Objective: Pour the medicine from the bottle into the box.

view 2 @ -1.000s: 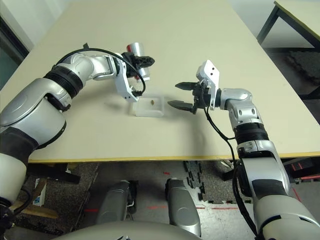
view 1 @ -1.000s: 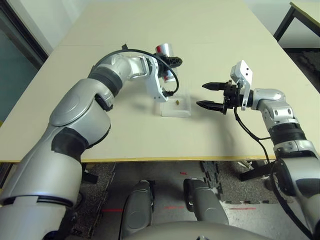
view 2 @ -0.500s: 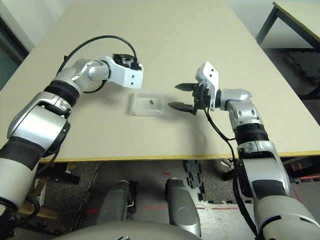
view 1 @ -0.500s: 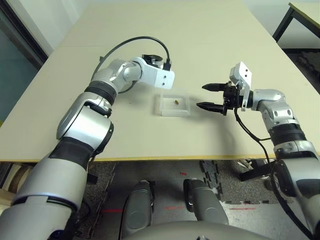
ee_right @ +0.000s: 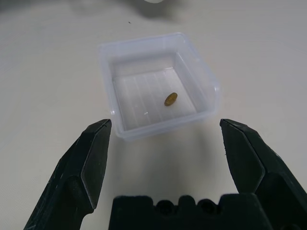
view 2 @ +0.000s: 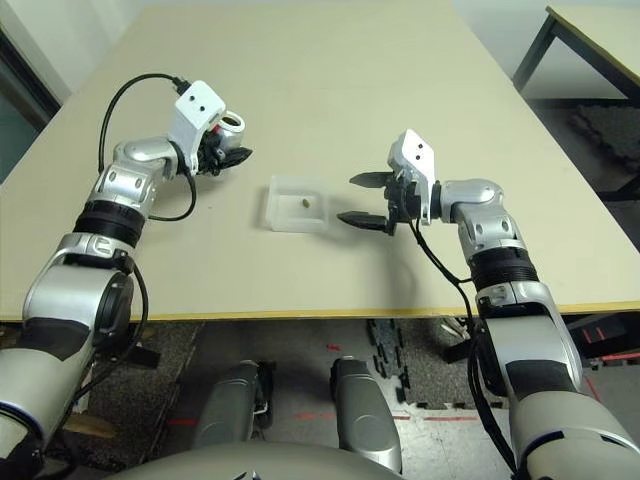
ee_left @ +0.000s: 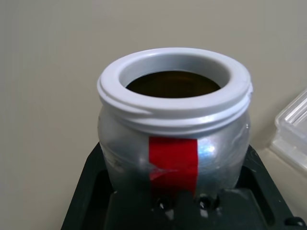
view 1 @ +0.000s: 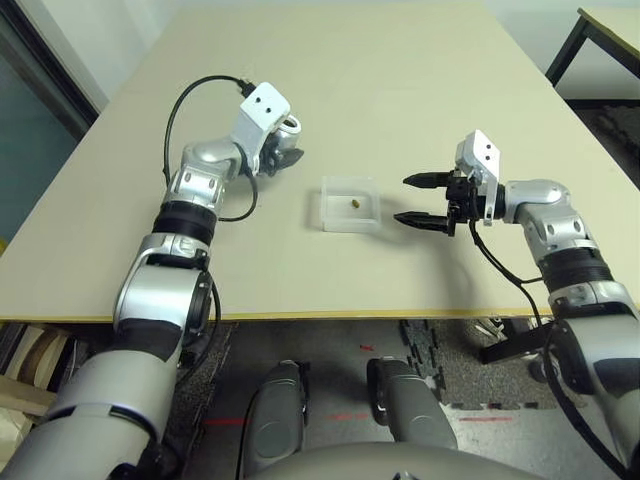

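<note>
As left tool [view 1: 285, 158] clamps bottle [ee_left: 175, 127], now upright, away from box [view 1: 349, 203]; right tool [view 1: 417, 200] wide.

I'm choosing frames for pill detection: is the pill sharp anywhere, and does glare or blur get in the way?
Right wrist view: pill sharp in the box, with a faint sheen on the box floor. Left wrist view: bottle sharp, its inside dark, and the box corner beside it blurred. Eye views: even light, pill a tiny speck.

Left pincer [view 1: 287, 158] swung off the box [view 1: 350, 204] toward the desk's left; bottle [ee_left: 175, 139] turned back upright, mouth up.
</note>
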